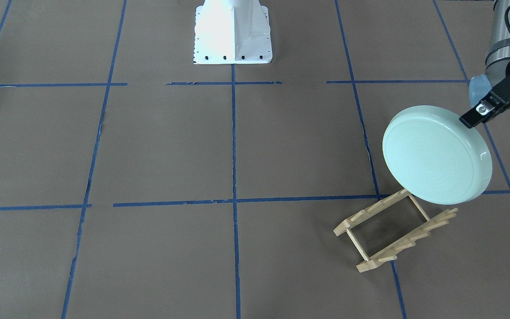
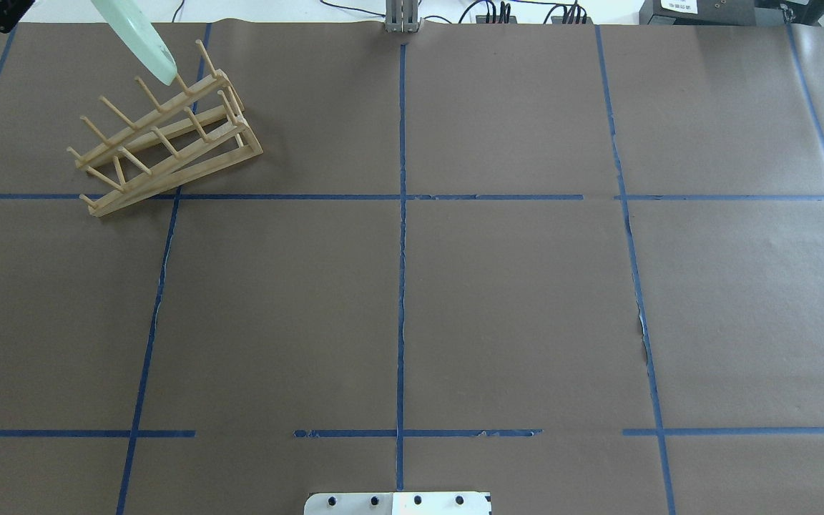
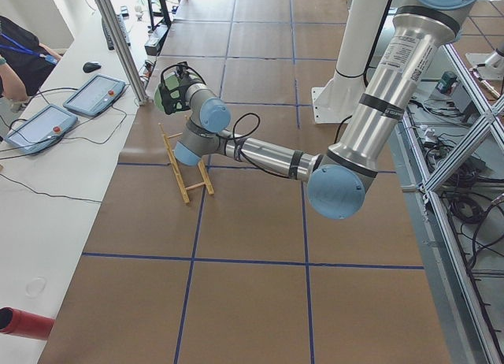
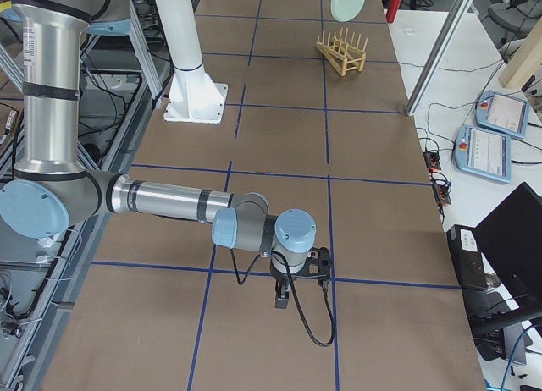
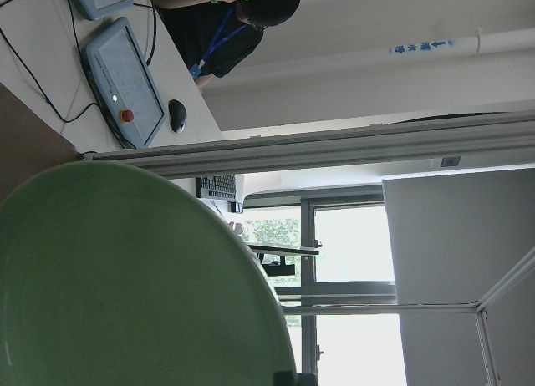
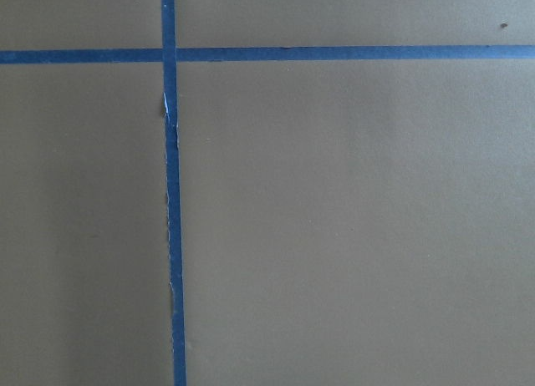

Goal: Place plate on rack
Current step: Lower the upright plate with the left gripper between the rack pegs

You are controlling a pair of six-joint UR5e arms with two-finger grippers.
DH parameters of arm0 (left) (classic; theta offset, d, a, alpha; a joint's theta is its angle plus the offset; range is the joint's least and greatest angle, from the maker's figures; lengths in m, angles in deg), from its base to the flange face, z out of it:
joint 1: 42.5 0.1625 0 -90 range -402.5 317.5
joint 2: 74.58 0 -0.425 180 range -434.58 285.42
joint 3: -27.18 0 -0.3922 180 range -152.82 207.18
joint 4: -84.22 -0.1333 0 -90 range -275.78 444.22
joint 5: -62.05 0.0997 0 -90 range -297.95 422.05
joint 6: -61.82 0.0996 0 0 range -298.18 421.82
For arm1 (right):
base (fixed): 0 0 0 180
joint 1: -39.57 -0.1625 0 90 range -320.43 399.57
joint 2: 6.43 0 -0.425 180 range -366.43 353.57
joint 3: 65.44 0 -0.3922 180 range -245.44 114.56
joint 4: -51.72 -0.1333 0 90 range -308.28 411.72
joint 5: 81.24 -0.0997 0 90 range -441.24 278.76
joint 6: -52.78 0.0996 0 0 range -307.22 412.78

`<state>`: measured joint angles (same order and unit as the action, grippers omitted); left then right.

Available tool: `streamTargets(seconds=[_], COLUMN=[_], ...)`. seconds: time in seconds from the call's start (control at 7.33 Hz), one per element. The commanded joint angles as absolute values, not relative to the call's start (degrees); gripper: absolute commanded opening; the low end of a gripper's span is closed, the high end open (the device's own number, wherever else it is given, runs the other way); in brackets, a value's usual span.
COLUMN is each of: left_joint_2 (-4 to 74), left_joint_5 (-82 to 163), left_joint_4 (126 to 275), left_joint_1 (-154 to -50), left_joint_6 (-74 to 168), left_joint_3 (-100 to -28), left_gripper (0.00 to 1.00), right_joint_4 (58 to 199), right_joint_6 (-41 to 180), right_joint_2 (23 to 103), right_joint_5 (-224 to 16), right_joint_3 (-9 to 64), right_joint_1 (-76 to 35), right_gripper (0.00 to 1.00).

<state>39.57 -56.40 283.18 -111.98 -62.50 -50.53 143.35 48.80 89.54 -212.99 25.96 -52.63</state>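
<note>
In the overhead view the plate (image 2: pixel 136 39) is running off the top edge, only the rim farthest from the left gripper (image 1: pixel 468 119) showing. Facing the robot, the plate is hiding the gripper's rear finger and covering the end of the rack (image 1: pixel 414 239) just below the gripper. The right gripper (image 4: pixel 282 301) is appearing too small to read its jaws.
</note>
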Motion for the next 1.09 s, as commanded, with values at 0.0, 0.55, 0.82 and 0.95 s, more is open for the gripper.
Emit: streamTargets(seconds=[0.0, 0.55, 0.82, 0.95], left_joint_2=[41.43, 42.66, 42.75, 42.75], left_joint_5=[-55.81, -52.12, -50.98, -50.98], left_joint_4=[283.12, 283.03, 283.03, 283.03], left_joint_1=[-111.67, -108.16, -107.1, -106.92], left_joint_6=[-59.3, -58.06, -56.15, -56.04], left_joint_3=[-46.31, -43.76, -43.05, -42.53], left_gripper=[0.0, 0.0, 0.0, 0.0], right_joint_4=[143.3, 143.3, 143.3, 143.3], right_joint_6=[48.74, 48.74, 48.74, 48.83], right_joint_2=[89.54, 89.54, 89.54, 89.54], right_joint_5=[-212.98, -212.98, -212.98, -212.98], right_joint_3=[25.96, 25.96, 25.96, 25.96], right_joint_1=[-52.63, -52.63, -52.63, -52.63], right_gripper=[1.0, 1.0, 1.0, 1.0])
